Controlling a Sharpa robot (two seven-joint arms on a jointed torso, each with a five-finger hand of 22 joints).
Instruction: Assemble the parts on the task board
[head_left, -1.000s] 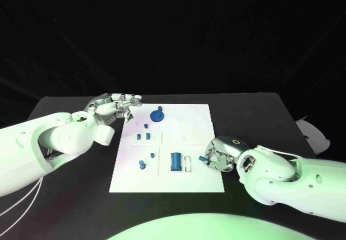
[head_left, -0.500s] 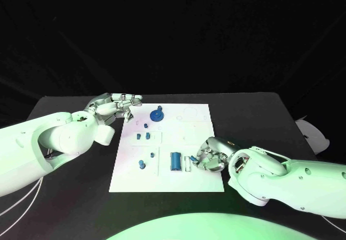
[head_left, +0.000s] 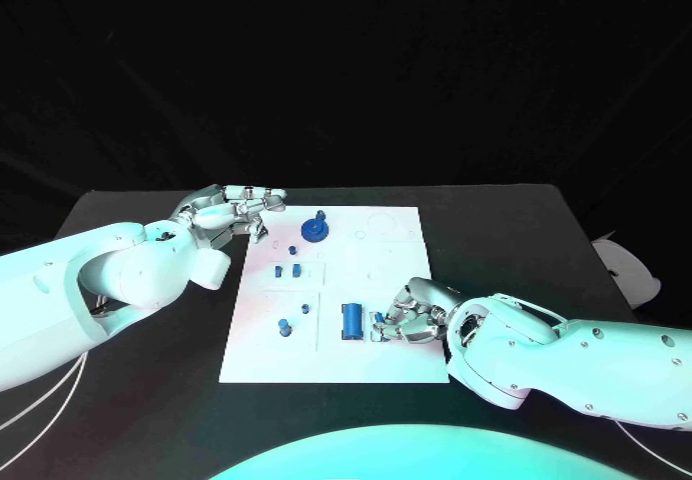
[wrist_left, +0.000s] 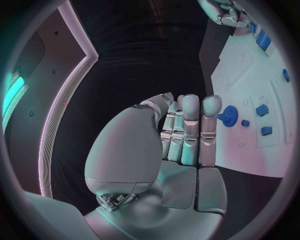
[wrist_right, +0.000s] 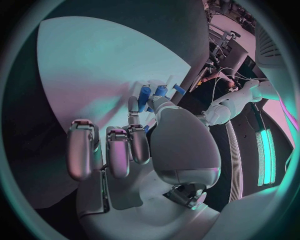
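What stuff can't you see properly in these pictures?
- Head view: the right hand covers the task board under it, so whether its fingers hold a blue part is unclear.
- Right wrist view: its palm hides the fingertips by the blue parts.
- Head view: the small parts are too small to tell their shape.

Black table (head_left: 534, 230); dark backdrop behind it.

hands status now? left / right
Left hand: open, fingers straight, holding nothing, beside the task board.
Right hand: pinching a small blue part over the board.
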